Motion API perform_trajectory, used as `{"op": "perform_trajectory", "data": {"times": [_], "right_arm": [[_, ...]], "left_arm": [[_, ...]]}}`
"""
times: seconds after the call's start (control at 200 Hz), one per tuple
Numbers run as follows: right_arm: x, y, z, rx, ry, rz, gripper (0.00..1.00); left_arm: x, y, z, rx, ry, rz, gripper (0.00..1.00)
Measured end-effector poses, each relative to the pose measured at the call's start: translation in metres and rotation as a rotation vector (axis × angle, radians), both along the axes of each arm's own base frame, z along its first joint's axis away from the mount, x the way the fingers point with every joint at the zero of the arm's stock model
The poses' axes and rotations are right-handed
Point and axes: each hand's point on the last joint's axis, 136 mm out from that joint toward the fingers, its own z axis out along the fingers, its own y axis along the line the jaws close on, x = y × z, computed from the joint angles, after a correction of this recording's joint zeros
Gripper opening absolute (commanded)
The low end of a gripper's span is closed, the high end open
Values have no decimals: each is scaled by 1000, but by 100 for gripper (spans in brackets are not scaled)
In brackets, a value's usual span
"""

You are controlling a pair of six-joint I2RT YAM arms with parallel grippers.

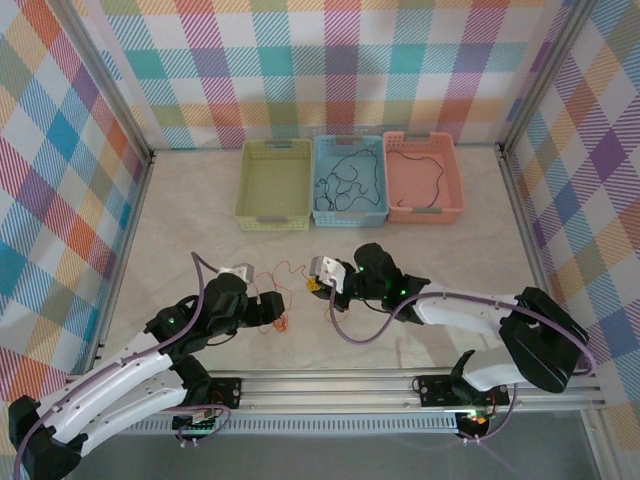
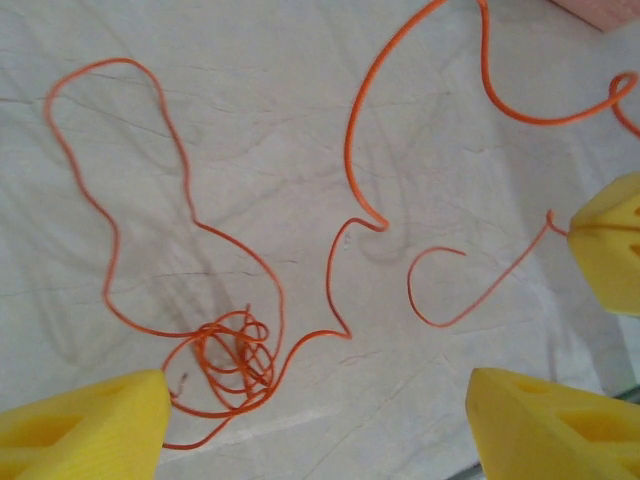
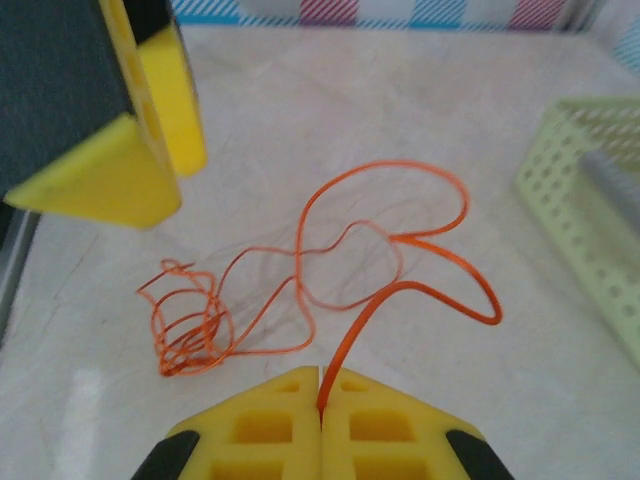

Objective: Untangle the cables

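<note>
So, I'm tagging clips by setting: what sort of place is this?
Probably a lab robot cell: plaid walls on a metal frame box in the table, and plastic baskets line its far edge.

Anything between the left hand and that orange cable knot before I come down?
Nothing visible. The knot in the orange cable lies uncovered on the bare table, between the fingers of the open left hand, close to one. The right hand, shut on the same cable, is off to the side.

1 overhead rear view; 2 close wrist views share the orange cable [image 2: 236, 352].
</note>
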Motion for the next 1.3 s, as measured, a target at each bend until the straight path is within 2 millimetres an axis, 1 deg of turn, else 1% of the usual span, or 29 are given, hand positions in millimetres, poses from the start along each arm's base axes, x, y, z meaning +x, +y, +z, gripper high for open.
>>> {"op": "perform_trajectory", "data": {"times": [0.1,0.2,0.29,0.345,0.42,0.475,0.535,0.625,0.745,0.875,0.96,1.09,1.14,1.185,1.225,1.3], "right_arm": [[2,-8,-2,25,-41,-36,0],[3,-13,-3,34,-63,-51,0],[7,-14,5,63,-98,-73,0],[10,-17,10,86,-120,-88,0],[11,-22,15,109,-139,-102,0],[12,-25,17,120,-148,-110,0],[12,-26,19,127,-154,-112,0],[14,-27,23,141,-165,-117,0],[14,-26,27,159,-178,-117,0],[13,-27,26,160,-178,-115,0],[13,-27,26,161,-177,-114,0],[14,-28,27,165,-179,-113,0],[13,-28,26,165,-179,-113,0],[13,-29,26,166,-181,-114,0],[13,-29,26,167,-181,-115,0],[14,-31,27,167,-185,-125,0]], "left_arm": [[0,-8,-1,-13,9,-34,72],[3,-16,6,-22,-16,-68,70],[13,-26,24,-17,-67,-103,70],[22,-32,36,-2,-104,-122,71],[33,-42,45,17,-134,-146,72],[39,-47,46,31,-144,-160,72],[43,-50,43,48,-146,-169,72],[46,-52,38,60,-140,-173,67],[52,-55,31,67,-130,-173,62],[57,-57,21,81,-109,-168,51],[63,-56,18,85,-114,-151,40],[76,-49,13,118,-123,-90,33],[80,-46,7,134,-115,-68,25],[83,-44,3,149,-110,-56,16],[86,-40,0,159,-103,-38,11],[91,-34,0,164,-103,-2,0]]}}
